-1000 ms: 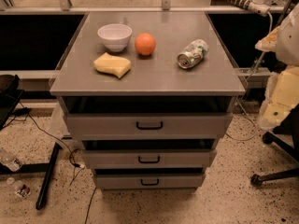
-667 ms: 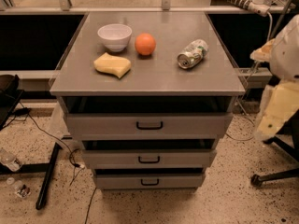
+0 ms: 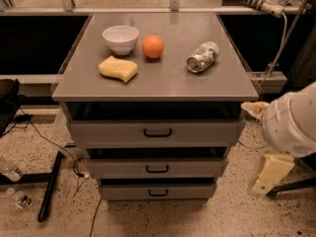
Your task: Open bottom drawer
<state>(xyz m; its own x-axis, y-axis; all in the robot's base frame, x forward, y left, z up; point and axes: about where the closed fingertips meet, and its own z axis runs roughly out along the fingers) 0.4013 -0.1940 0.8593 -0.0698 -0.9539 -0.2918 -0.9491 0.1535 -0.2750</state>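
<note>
While the white arm (image 3: 291, 125) bulks in at the counter's (image 3: 158, 85) right edge, its gripper (image 3: 270, 173) hangs pointing down, level with the top drawer and apart from it; whether it is open or closed I cannot tell. The bottom drawer (image 3: 123, 191) sits lowest, just above the speckled floor (image 3: 163, 218), which lies open before it.

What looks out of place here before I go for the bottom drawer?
Mainly the can lying on its side on the cabinet top, right of the orange. The bottom drawer sits level; the gripper hangs off to its right.
</note>
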